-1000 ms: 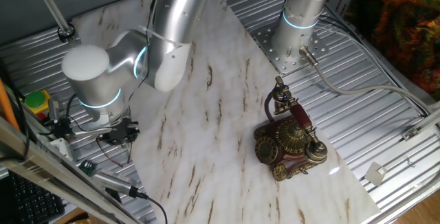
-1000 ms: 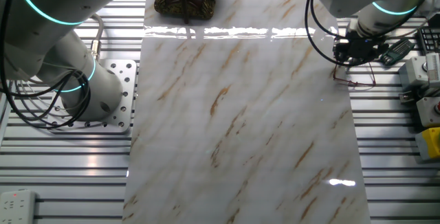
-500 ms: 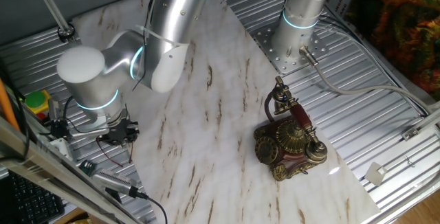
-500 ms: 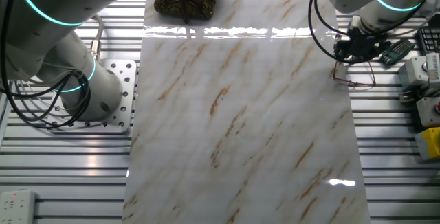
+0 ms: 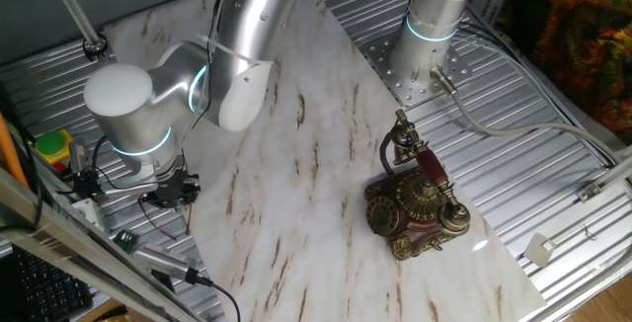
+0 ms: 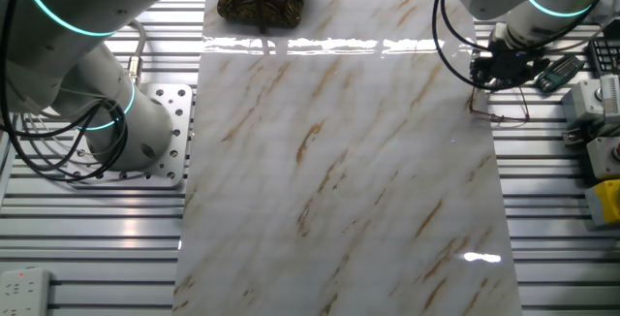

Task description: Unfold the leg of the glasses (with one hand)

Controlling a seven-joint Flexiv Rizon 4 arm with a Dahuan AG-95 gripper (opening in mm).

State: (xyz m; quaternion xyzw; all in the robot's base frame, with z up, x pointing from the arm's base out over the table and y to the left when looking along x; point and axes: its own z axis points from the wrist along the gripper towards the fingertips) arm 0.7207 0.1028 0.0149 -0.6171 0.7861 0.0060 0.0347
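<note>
One slip threatens — the gripper (image 6: 491, 72) sits over the wire-frame glasses (image 6: 499, 112), far from the antique telephone (image 5: 415, 199); jaw spacing unclear — the thin leg could bend.

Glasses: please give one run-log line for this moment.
claw: over glasses | grip: cannot tell | glasses: at marble edge | phone: far

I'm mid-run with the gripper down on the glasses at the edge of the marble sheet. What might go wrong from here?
1. The glasses are thin wire lying at the marble sheet's edge beside the grooved metal table; a pull may drag them off or snag a leg in a groove.
2. The gripper hides the hinge in both views, so its hold cannot be checked; the leg might bend or slip.
3. Loose cables and a small hex-key set sit close and could catch.
</note>
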